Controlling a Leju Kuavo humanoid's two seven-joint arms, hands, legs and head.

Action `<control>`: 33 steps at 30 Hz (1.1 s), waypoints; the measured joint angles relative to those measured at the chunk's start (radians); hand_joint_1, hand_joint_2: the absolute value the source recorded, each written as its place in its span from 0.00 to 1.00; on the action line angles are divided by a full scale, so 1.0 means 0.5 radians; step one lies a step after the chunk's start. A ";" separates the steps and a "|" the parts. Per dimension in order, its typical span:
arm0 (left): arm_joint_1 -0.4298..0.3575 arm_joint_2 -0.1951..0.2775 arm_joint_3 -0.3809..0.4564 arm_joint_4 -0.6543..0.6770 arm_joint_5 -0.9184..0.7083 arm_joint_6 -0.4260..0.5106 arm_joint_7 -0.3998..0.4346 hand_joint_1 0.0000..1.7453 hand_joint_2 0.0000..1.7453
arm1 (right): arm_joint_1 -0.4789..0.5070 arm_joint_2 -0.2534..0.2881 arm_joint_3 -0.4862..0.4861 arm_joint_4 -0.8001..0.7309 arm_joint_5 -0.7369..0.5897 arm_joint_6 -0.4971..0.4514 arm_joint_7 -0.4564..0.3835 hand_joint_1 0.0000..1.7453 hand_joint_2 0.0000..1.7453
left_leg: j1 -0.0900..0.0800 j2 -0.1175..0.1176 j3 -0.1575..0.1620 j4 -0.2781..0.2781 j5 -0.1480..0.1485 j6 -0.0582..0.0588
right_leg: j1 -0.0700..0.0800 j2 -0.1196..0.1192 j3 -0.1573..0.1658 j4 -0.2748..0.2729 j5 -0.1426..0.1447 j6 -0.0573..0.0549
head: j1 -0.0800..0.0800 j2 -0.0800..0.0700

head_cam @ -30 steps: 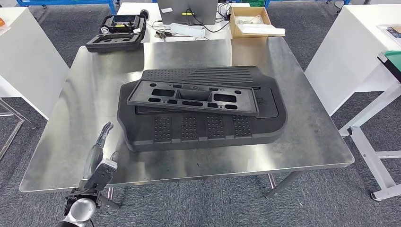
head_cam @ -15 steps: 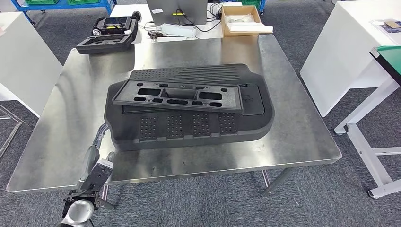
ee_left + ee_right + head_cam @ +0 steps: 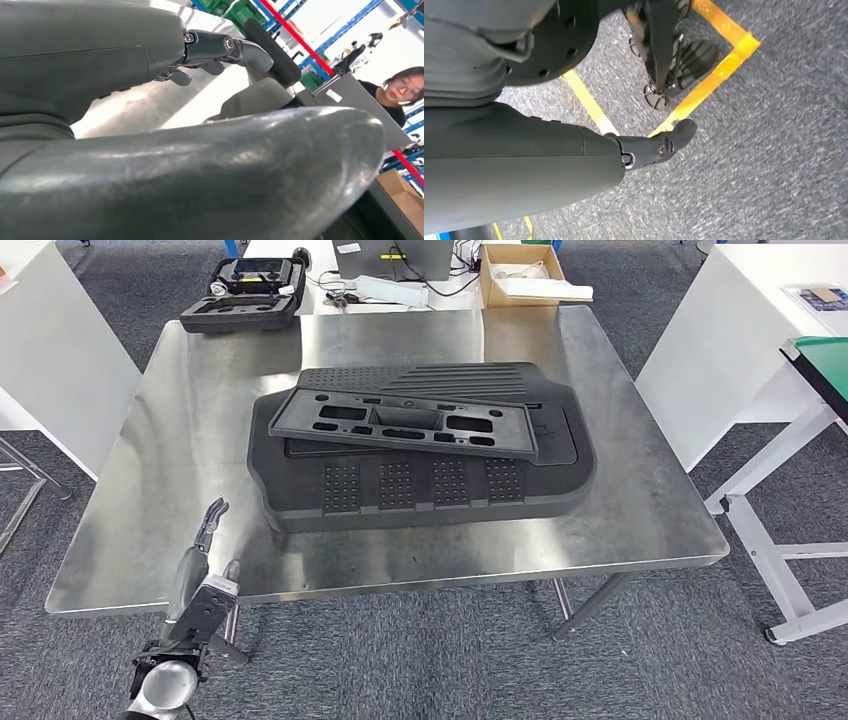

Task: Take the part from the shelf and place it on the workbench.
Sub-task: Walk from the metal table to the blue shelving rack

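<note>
Part (image 3: 405, 423) lies on the black foam tray (image 3: 420, 495) mid table (image 3: 180, 440), long axis across the view, slightly tilted. Left robot hand (image 3: 200, 565) w/ fingers apart, holding nothing, at near-left table edge; part is fwd-right of it. Right robot hand (image 3: 659, 145) hangs over floor, empty, fingers look loosely extended. Left is nearer.

The right hand (image 3: 574, 165) is seen hanging above grey carpet (image 3: 774, 165), with nothing held and its dark fingers (image 3: 659, 145) extended toward three o'clock. Yellow floor tape (image 3: 719, 75) is laid across the carpet, a corner being formed toward one o'clock, and a thinner yellow line (image 3: 586, 102) is run from there toward seven o'clock.
</note>
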 joint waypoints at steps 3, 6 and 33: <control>0.006 -0.002 0.002 -0.004 0.002 0.000 -0.001 0.00 0.00 | -0.009 -0.004 0.000 -0.001 0.002 0.000 0.002 0.00 0.00 | -0.006 -0.001 -0.015 -0.002 0.032 -0.028 | 0.016 -0.001 0.247 -0.359 0.064 -0.014 | -0.004 0.000; 0.014 -0.005 0.007 -0.008 0.002 0.000 -0.001 0.00 0.00 | -0.010 -0.004 0.000 -0.001 0.002 -0.004 0.009 0.00 0.00 | -0.005 -0.002 -0.021 -0.008 0.054 -0.067 | 0.011 -0.002 0.233 -0.390 0.092 -0.048 | -0.006 0.000; 0.086 -0.020 0.057 -0.031 0.053 0.007 0.021 0.00 0.00 | -0.009 -0.008 -0.001 -0.005 0.019 -0.017 0.024 0.00 0.00 | -0.006 -0.013 -0.123 0.044 0.084 -0.028 | 0.019 -0.009 0.257 -0.270 -0.003 -0.033 | -0.003 0.000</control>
